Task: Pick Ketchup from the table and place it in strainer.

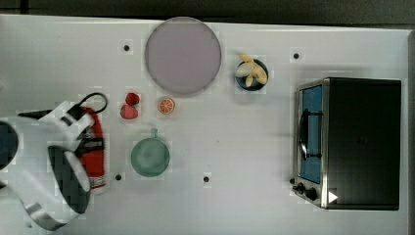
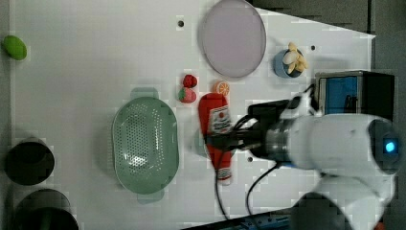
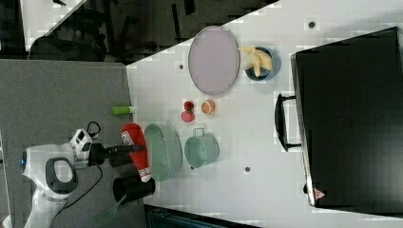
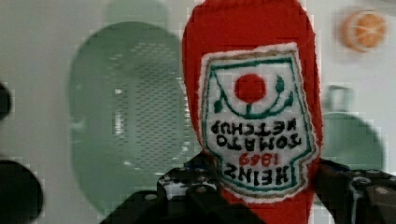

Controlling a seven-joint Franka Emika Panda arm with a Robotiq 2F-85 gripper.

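Note:
The Ketchup (image 2: 216,125), a slim red bottle with a white Heinz label, hangs in the air with my gripper (image 2: 227,142) shut on its lower body. In the wrist view the label (image 4: 254,116) faces the camera, and a dark finger (image 4: 187,186) presses on each side of the bottle. The pale green strainer (image 2: 145,143) lies on the table just to the left view's left of the bottle. In the right view the Ketchup (image 3: 136,147) sits beside the strainer (image 3: 164,152), at the rim farther from the cup. In the top view the bottle (image 1: 96,147) lies partly under my white arm.
A teal cup (image 1: 150,156) stands close to the bottle. Two strawberries (image 1: 130,105) and an orange slice (image 1: 166,105) lie beyond it, with a purple plate (image 1: 183,55), a bowl of bananas (image 1: 251,73) and a toaster oven (image 1: 352,142). Dark cups (image 2: 28,160) stand past the strainer.

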